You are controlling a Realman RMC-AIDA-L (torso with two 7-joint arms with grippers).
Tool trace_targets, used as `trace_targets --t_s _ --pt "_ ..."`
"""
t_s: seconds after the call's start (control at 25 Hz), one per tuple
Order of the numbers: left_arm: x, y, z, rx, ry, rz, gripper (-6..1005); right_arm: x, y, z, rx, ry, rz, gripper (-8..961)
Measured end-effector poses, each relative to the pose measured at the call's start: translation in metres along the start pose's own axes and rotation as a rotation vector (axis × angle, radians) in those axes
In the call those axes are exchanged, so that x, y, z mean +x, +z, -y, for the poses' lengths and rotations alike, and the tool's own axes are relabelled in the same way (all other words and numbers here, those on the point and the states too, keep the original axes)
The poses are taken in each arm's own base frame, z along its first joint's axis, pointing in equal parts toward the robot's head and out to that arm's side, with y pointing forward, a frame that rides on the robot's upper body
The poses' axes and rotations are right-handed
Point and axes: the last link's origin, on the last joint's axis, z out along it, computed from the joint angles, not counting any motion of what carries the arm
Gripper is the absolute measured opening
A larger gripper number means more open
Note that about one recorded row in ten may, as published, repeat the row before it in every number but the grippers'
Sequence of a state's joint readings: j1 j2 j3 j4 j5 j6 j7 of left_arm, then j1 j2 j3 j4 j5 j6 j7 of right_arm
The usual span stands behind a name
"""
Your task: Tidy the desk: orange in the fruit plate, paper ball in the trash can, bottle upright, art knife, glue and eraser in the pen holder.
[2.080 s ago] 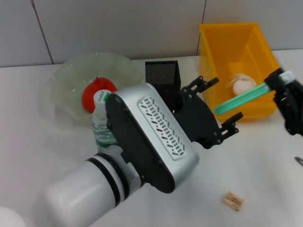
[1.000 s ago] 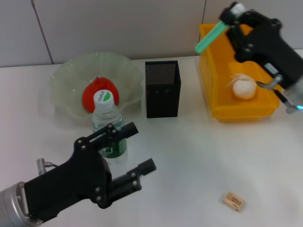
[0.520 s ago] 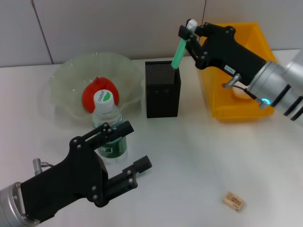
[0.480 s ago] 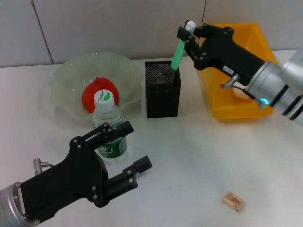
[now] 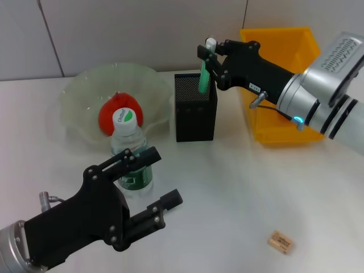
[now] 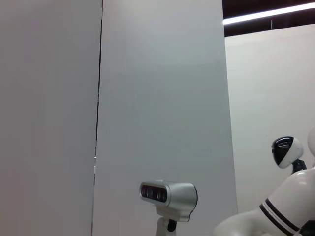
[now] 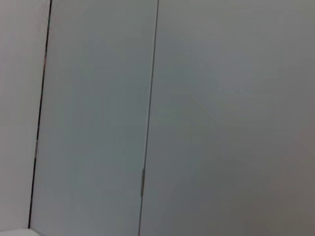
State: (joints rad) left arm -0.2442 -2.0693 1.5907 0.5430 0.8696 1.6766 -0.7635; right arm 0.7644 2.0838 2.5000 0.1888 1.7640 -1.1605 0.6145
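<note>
Right tool [image 5: 208, 56]: pinching the green stick [image 5: 203, 79] near its white cap, right over the black mesh pen holder [image 5: 195, 106].
Just changed: half a second ago the stick leaned at the holder's back corner; now it stands nearly upright, its lower end dipped inside the rim. The arm has swung across from the yellow bin [image 5: 282, 79].
Meaning: this drop-off looks almost done; release is the likely next call, though I judge that, not see it.
Left tool [image 5: 149, 185]: spread wide and empty, hovering high over the desk [image 5: 239, 187] in front of the bottle [image 5: 129, 152].
Already sorted: orange [image 5: 111, 111] sits in the glass fruit plate [image 5: 85, 94]; bottle upright, green-and-white cap on top.
Still loose: a small tan eraser [image 5: 280, 242] lies on the desk, well apart from the holder.
Textures: holder is square perforated metal; plate is wavy clear glass; bin is smooth rigid plastic; bottle is clear ribbed plastic.
Wrist views: wall panels, with a silver camera and part of a white robot in the left one.
</note>
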Motion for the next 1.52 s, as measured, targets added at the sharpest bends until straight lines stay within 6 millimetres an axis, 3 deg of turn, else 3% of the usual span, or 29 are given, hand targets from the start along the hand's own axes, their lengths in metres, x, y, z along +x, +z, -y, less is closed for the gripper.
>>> trace_targets --t_s 0.56,0.96,1.32,1.52 --pt "0.0 0.0 -0.001 -0.003 0.0 0.001 683 0.009 0.012 -0.001 -0.01 0.042 -0.102 154" --pt "0.0 0.0 -0.001 -0.004 0.0 0.002 684 0.009 0.014 -0.001 0.002 0.062 -0.111 241" --pt "0.0 -0.001 -0.001 -0.005 0.001 0.003 684 0.009 0.003 -0.002 0.01 0.094 -0.067 319" --pt "0.0 -0.001 -0.001 -0.006 0.002 0.002 684 0.003 -0.015 0.003 0.026 0.14 0.024 553"
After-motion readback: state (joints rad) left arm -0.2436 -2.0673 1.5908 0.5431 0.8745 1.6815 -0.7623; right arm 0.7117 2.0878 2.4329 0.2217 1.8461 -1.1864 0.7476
